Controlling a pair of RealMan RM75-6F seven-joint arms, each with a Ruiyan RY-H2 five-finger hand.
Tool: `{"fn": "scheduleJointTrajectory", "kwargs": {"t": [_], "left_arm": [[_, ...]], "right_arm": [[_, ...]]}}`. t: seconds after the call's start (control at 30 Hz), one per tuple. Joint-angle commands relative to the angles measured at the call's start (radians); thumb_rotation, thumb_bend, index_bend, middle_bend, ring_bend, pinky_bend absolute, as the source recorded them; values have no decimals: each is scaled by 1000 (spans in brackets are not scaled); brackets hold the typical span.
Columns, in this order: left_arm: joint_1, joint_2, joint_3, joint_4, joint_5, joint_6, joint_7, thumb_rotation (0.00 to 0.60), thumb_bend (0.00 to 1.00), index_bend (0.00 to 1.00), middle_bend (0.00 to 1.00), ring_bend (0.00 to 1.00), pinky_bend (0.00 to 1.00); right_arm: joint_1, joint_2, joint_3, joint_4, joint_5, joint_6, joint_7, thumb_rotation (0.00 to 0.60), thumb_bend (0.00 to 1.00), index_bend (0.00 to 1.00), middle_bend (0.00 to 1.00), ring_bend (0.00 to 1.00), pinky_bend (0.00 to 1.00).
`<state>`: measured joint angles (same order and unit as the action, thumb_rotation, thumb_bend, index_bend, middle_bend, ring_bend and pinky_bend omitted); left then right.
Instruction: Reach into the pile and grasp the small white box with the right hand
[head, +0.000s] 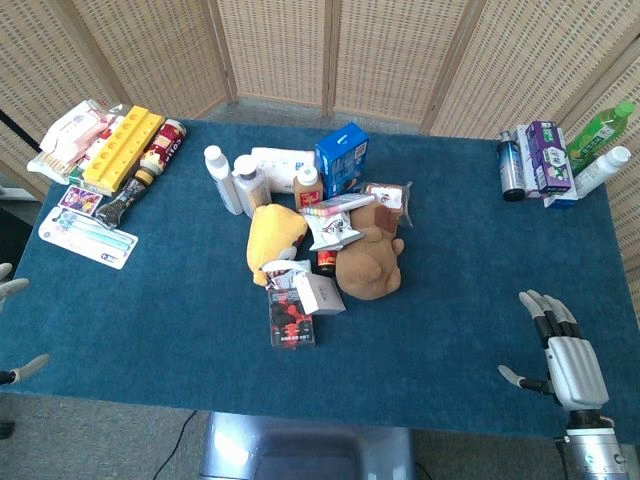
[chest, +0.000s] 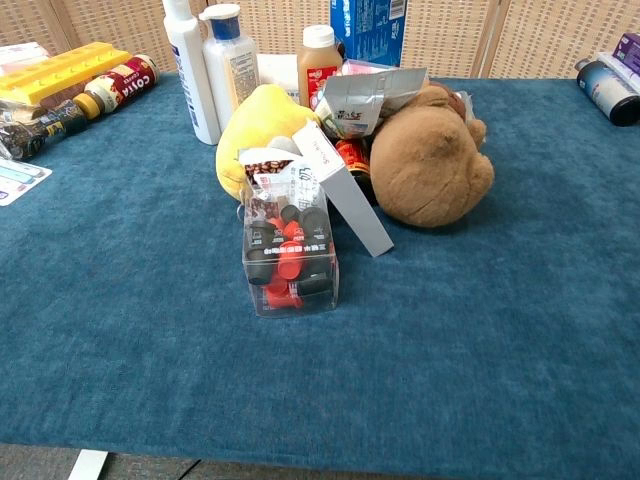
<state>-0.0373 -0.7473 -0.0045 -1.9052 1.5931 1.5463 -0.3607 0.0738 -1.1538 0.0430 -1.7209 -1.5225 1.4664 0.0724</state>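
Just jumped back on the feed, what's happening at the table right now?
Nothing is held yet. The right hand rests open near the table's front right edge, well clear of the pile. The left hand barely shows at the left edge, also holding nothing. The small white box leans tilted at the front of the pile, against the clear plastic box and beside the brown plush, untouched.

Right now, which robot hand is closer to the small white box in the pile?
Right. The right hand hovers open at the table's near right edge; the left hand barely shows at the far left edge, further from the small white box.
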Motion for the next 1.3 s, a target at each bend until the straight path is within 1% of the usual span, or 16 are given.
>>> {"fn": "scheduleJointTrajectory", "kwargs": {"t": [0.03, 0.2, 0.3, 0.37, 0.43, 0.7, 0.87, 1.1, 1.3], "left_arm": [[0, 0, 1, -1, 0, -1, 1, 600, 0, 181, 0, 0, 0], [0, -2, 3, -3, 3, -3, 13, 600, 0, 182, 0, 0, 0], [-4, -6, 7, -8, 9, -14, 28, 600, 0, 182, 0, 0, 0], [-7, -9, 8, -11, 11, -21, 35, 600, 0, 182, 0, 0, 0], [-10, -11, 8, -13, 9, -25, 40, 600, 0, 182, 0, 0, 0], [-12, -10, 6, -11, 1, -28, 33, 600, 0, 182, 0, 0, 0], [-12, -8, 4, -5, -3, -26, 18, 600, 0, 181, 0, 0, 0], [-13, -6, 5, -1, -3, -26, 6, 600, 0, 182, 0, 0, 0], [-16, -7, 3, 1, -9, -33, 4, 600, 0, 182, 0, 0, 0]], "right_arm": [[3, 1, 0, 1, 1, -5, 6, 600, 0, 0, 0, 0, 0], [29, 9, -9, -11, -14, -55, 63, 600, 0, 0, 0, 0, 0], [68, 24, -14, -34, -32, -119, 150, 600, 0, 0, 0, 0, 0], [104, 39, -8, -54, -40, -166, 205, 600, 0, 0, 0, 0, 0], [138, 47, 6, -69, -49, -199, 226, 600, 0, 0, 0, 0, 0], [238, 31, 49, -146, -67, -275, 175, 600, 0, 0, 0, 0, 0], [296, -9, 63, -181, -71, -326, 115, 600, 0, 0, 0, 0, 0], [377, -104, 86, -164, -34, -403, 50, 600, 0, 0, 0, 0, 0], [441, -181, 122, -142, 21, -447, -1, 600, 0, 0, 0, 0, 0]]}}
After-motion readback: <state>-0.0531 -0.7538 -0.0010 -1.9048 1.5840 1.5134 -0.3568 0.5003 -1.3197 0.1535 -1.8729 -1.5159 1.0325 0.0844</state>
